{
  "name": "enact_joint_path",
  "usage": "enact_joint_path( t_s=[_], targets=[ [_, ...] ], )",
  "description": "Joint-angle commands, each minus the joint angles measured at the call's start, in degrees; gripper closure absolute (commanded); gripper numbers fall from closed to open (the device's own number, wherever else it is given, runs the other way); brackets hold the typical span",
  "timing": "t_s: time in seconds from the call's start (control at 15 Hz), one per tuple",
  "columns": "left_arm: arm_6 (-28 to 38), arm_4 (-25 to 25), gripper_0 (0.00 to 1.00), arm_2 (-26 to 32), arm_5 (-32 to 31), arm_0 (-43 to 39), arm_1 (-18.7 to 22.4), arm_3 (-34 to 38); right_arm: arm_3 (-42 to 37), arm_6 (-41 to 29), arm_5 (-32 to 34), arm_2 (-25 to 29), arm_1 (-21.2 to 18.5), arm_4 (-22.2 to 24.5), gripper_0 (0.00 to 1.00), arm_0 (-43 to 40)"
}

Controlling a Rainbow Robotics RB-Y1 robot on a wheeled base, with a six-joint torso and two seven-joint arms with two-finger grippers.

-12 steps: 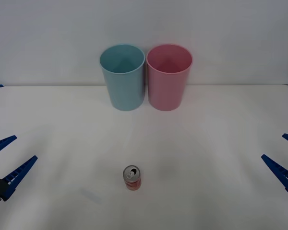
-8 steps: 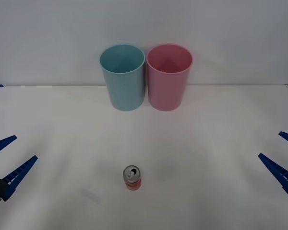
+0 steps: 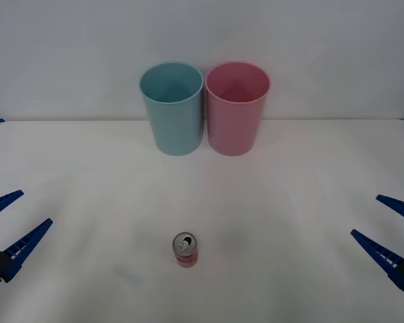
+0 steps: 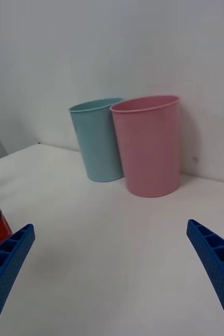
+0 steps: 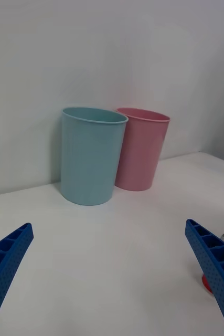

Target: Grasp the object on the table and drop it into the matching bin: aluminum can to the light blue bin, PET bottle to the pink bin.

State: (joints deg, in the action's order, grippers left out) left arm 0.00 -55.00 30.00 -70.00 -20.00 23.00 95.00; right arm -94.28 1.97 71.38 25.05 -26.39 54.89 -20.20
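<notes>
Front view: aluminum can [image 3: 186,249] upright on the table [image 3: 296,202], near edge, well apart from light blue bin [image 3: 172,108] and pink bin [image 3: 237,108].
Left gripper [image 3: 10,225]: spread wide, empty, far left.
Right gripper [image 3: 388,232]: spread wide, empty, far right.
Handling: likely light, thin-walled, slick; dents if squeezed.
Hold: mid-body, across red sides, gently.

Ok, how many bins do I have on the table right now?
2. The light blue bin stands at the far edge of the table, and the pink bin stands right beside it on the robot's right. Both are upright; nothing appears to hide another.
</notes>
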Motion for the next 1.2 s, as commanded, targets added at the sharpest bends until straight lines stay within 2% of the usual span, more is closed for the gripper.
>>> enact_joint_path(
  t_s=[0.07,0.33,0.53,0.93,1.2],
  targets=[
    [0.0,0.0,0.00,0.0,0.0,0.0,0.0,0.0,2.3,5.2,1.1,-2.7,-1.3,-0.4,0.00,0.5],
    [0.0,0.0,0.00,0.0,0.0,0.0,0.0,0.0,7.3,12.4,3.0,-7.5,-3.0,-0.4,0.00,2.6],
    [0.0,0.0,0.00,0.0,0.0,0.0,0.0,0.0,9.0,14.4,3.0,-11.4,-4.1,-0.2,0.00,3.6],
    [0.0,0.0,0.00,0.0,0.0,0.0,0.0,0.0,14.5,17.9,3.0,-19.2,-4.1,1.2,0.00,8.2],
    [0.0,0.0,0.00,0.0,0.0,0.0,0.0,0.0,16.4,24.1,2.0,-24.2,-4.0,0.6,0.00,10.6]
  ],
)
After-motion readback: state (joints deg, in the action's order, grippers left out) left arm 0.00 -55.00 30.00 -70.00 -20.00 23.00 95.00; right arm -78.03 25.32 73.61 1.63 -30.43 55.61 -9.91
